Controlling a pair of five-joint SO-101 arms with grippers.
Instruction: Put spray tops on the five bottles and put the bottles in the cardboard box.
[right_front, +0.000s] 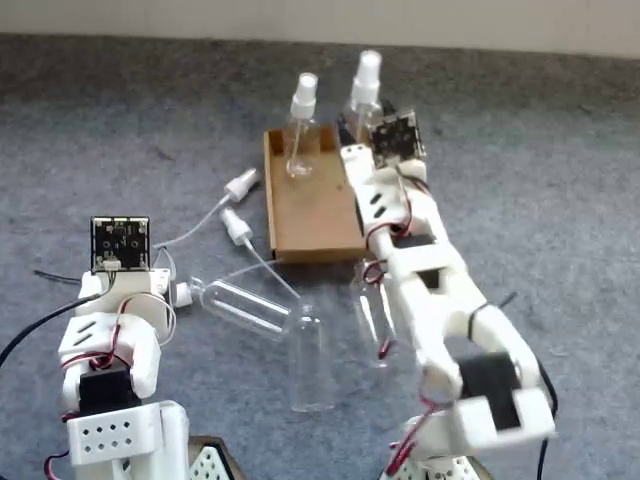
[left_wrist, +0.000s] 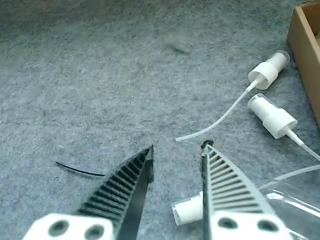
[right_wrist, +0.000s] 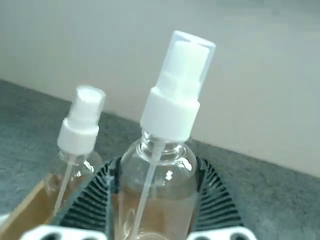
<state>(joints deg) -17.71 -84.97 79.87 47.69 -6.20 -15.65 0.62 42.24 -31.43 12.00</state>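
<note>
The right pincer is closed on the glass body of a clear bottle that already wears a white spray top. It holds the bottle upright at the far corner of the cardboard box, apparently so it can go down beside the capped bottle standing inside.

The left pincer hangs low over the grey desk. Its fingers are part open with nothing between them, probably ready for the next part. 2 loose spray tops lie ahead of it near the box.

3 lying bottles rest on the desk between the arms. A third white top sits at the neck of 1 of them; whether it is screwed on is unclear.

No label, brand or readable writing appears anywhere.
</note>
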